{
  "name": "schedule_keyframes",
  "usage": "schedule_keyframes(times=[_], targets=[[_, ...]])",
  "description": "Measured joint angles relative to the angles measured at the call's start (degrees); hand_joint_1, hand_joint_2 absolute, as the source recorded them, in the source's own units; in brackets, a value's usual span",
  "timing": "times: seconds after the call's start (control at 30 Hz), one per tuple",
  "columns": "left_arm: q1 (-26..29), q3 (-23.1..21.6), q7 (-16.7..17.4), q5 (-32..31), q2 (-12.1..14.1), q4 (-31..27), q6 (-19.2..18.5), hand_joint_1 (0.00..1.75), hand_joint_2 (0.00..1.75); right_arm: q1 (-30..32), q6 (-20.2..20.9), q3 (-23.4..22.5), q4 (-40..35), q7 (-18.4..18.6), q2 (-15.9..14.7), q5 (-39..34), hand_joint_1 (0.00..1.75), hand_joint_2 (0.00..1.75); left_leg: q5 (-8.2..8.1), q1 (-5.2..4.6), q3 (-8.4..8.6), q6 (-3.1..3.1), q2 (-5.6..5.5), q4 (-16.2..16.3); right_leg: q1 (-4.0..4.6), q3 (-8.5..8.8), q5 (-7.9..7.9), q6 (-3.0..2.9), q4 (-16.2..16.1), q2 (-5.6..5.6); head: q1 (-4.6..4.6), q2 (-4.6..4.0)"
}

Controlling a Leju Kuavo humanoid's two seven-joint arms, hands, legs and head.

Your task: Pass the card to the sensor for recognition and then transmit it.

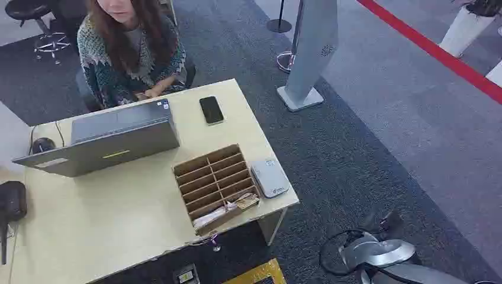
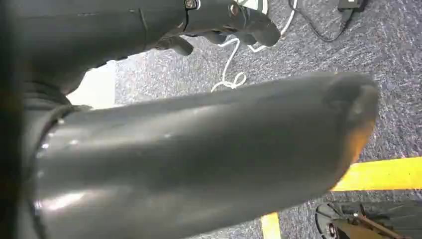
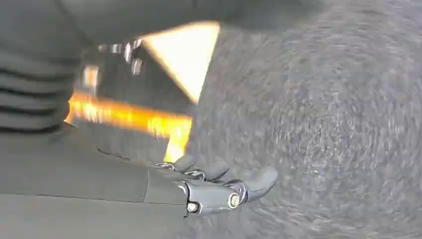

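Observation:
A cardboard slotted box (image 1: 213, 180) sits near the front right of the pale desk (image 1: 106, 225). Cards (image 1: 228, 208) lie in its nearest slots, and a strap hangs over the desk edge. A grey card sensor (image 1: 270, 177) lies flat right beside the box. My right arm (image 1: 385, 254) hangs low, off the desk's right corner. In the right wrist view my right hand (image 3: 219, 186) hovers over blurred carpet, fingers stretched and holding nothing. My left hand (image 2: 199, 149) also hangs over the floor, its thick thumb up close, its dark fingers (image 2: 234, 20) loosely spread and empty.
A person (image 1: 130, 53) sits behind an open laptop (image 1: 112, 139) at the desk's far side. A black phone (image 1: 211, 110) lies beside it, and a mouse (image 1: 42, 144) at the left. A grey kiosk stand (image 1: 311, 53) rises on the carpet beyond. Yellow floor tape (image 2: 383, 174) and white cable (image 2: 229, 64) lie below.

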Motion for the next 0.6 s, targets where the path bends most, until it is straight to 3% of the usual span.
schedule_keyframes(times=[0.07,0.13,0.23,0.37,0.6], targets=[[0.0,0.1,-0.1,0.0,0.0,0.0,0.0,0.00,0.00,2.0,-7.4,6.0,-8.0,5.9,0.2,-15.8,0.00,1.75,-0.02,-0.09,-0.07,0.04,-0.28,0.0,-0.08,0.14,-0.08,0.06,0.0,-0.35,0.00,0.02],[0.3,0.3,-0.1,0.0,0.0,0.0,0.0,0.00,0.00,4.2,-14.1,13.2,-16.4,5.2,-0.1,-26.3,0.00,1.75,-0.02,-0.23,-0.25,0.05,-0.22,0.0,-0.21,-0.01,-0.08,0.08,0.1,-0.25,0.00,0.02],[0.2,0.4,-0.1,0.0,0.0,0.1,0.0,0.00,0.00,2.9,-15.2,20.2,-25.5,6.0,-0.3,-22.6,0.00,1.75,-0.17,-0.25,-0.15,0.12,0.84,-0.1,-0.20,-0.10,0.03,0.10,0.2,0.79,0.05,0.00],[-0.3,0.9,-1.0,-0.3,-0.1,0.1,0.0,0.00,0.00,1.3,-15.4,30.3,-39.5,6.3,0.7,-15.4,0.00,1.75,0.04,-0.30,-0.15,0.24,0.44,-0.1,-0.26,-0.03,0.05,0.14,0.2,0.34,0.05,0.00],[-0.1,1.8,-1.5,-1.9,-0.2,0.1,0.0,0.00,0.00,-1.9,-15.6,43.6,-57.7,6.9,2.0,-2.8,0.00,1.75,0.22,-0.30,-0.24,0.27,-0.28,0.0,-0.26,0.03,0.09,0.19,0.2,-0.35,0.07,0.00]])
